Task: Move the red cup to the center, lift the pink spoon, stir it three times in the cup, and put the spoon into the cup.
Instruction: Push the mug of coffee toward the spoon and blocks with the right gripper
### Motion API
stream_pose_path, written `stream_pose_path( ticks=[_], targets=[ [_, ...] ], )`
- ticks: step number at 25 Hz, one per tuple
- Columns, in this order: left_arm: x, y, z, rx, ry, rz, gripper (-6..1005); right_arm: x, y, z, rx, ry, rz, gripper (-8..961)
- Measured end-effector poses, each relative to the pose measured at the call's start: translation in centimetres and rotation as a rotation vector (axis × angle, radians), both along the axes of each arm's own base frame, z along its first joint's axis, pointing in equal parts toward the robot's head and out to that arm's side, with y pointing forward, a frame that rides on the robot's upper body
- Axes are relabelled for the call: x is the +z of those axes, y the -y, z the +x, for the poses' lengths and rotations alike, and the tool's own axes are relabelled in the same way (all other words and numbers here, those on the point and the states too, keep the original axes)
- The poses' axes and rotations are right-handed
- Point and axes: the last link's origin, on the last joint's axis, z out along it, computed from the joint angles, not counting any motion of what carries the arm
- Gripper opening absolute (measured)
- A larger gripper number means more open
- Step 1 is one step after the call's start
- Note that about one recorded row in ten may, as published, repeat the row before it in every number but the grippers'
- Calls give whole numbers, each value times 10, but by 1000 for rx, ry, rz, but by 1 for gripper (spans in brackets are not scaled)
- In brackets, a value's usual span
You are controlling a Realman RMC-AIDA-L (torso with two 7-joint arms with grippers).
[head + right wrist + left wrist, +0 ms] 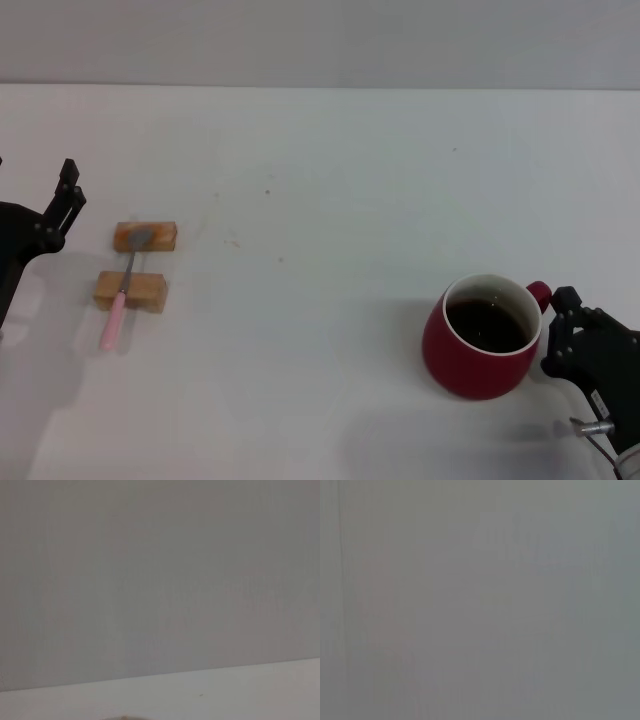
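**Red cup at the right, spoon resting across two blocks at the left**

One red cup (478, 340) stands upright on the white tabletop (330, 190), in the near right part of the head view. It is white inside and holds dark brown liquid that reaches well up its wall; nothing else is in it. Its small loop handle points to the robot's right, toward the right end effector (560, 330), which sits just beside that handle. Whether the black fingers touch the handle I cannot tell, but they are together.

One pink spoon (122, 290) lies well apart from the cup, at the left side of the tabletop. Its long axis runs nearly front to back, slightly slanted: the grey metal bowl is at the far end, resting on the farther wooden block (146, 236), while the neck crosses the nearer wooden block (131, 291) and the pale pink handle reaches past it toward the robot, its tip down near the tabletop. There are two of these tan blocks, lying parallel, one behind the other, with a small gap between.

The left end effector (68, 196) is at the left edge, near the blocks but clear of them and of the spoon; its two slim fingers stand wide apart with nothing between them.

The left wrist view shows only a blank grey surface. The right wrist view shows a grey wall above a strip of the tabletop.
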Motion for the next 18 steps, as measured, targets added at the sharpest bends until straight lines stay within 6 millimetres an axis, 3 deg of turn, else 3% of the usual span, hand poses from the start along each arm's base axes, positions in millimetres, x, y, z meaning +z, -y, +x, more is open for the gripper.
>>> stream_pose_path(
  ticks=[9, 18],
  targets=[
    [0, -1, 1, -4, 0, -1, 842, 0, -7, 1, 8, 20, -8, -1],
    [0, -1, 1, -3, 0, -1, 842, -4, 9, -5, -11, -36, -1, -1]
  ],
)
